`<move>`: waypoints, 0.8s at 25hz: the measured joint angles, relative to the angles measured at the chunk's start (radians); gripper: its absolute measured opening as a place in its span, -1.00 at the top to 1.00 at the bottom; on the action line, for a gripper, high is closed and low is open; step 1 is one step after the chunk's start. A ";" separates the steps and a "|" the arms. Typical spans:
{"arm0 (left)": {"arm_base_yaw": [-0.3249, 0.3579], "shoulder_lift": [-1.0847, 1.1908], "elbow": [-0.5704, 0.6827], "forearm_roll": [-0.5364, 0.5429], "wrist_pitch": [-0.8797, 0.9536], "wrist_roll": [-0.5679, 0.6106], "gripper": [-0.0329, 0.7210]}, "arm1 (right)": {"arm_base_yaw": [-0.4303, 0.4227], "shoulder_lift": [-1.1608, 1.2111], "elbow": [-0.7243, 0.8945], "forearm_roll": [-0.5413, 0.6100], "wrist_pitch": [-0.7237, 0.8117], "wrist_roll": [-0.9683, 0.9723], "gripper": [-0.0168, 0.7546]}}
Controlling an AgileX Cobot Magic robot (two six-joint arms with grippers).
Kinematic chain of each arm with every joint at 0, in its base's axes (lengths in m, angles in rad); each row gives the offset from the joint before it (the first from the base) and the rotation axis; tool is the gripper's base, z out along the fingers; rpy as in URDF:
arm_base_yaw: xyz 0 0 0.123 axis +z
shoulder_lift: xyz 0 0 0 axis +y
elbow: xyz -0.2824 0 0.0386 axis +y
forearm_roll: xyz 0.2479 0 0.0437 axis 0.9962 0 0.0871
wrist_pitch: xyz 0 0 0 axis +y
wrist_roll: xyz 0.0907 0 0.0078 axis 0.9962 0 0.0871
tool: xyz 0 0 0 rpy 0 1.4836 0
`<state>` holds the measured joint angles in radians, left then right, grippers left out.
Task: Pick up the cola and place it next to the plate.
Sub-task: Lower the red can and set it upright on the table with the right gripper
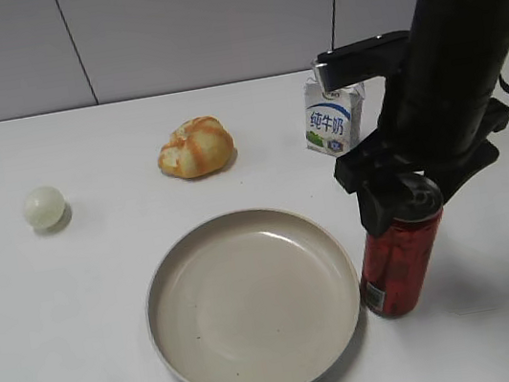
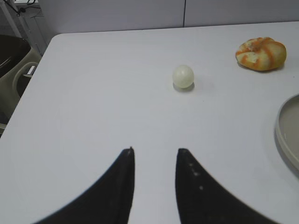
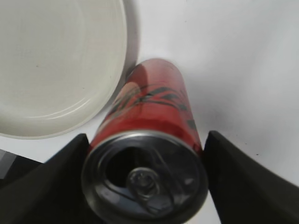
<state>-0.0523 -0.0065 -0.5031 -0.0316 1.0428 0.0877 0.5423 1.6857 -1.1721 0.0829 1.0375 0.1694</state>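
The cola (image 1: 397, 265) is a tall red can with a silver top. It stands upright on the table, just right of the beige plate (image 1: 244, 309) and almost touching its rim. My right gripper (image 1: 403, 198) comes down from above, and its black fingers hug both sides of the can's top. In the right wrist view the cola (image 3: 149, 102) fills the space between the fingers of my right gripper (image 3: 147, 137), with the plate (image 3: 56, 60) at upper left. My left gripper (image 2: 154, 151) is open and empty over bare table and is out of the exterior view.
A blue and white milk carton (image 1: 330, 119) stands behind the right arm. An orange bread roll (image 1: 195, 148) lies behind the plate, and a pale ball (image 1: 44, 207) lies at far left. The left wrist view shows the ball (image 2: 183, 75), the roll (image 2: 260, 53) and the plate's rim (image 2: 287, 130).
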 joint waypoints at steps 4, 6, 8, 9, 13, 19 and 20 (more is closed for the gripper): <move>0.000 0.000 0.000 0.000 0.000 0.000 0.28 | 0.000 0.006 0.000 0.007 -0.001 -0.001 -0.61; 0.000 0.000 0.000 0.000 0.000 0.000 0.28 | 0.000 0.007 0.000 0.008 -0.001 -0.003 -0.61; 0.000 0.000 0.000 0.000 0.000 0.000 0.28 | 0.000 0.007 0.000 0.008 0.000 -0.008 -0.61; 0.000 0.000 0.000 0.000 0.000 0.000 0.28 | 0.000 0.007 -0.003 0.008 0.006 -0.010 -0.61; 0.000 0.000 0.000 0.000 0.000 0.000 0.28 | 0.000 0.007 -0.058 0.003 0.057 -0.015 -0.61; 0.000 0.000 0.000 0.000 0.000 0.000 0.28 | -0.019 0.007 -0.196 -0.019 0.113 -0.032 -0.62; 0.000 0.000 0.000 0.000 0.000 0.000 0.28 | -0.027 0.007 -0.222 -0.019 0.117 -0.038 -0.62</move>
<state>-0.0523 -0.0065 -0.5031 -0.0316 1.0428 0.0877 0.5150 1.6923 -1.3944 0.0639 1.1545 0.1310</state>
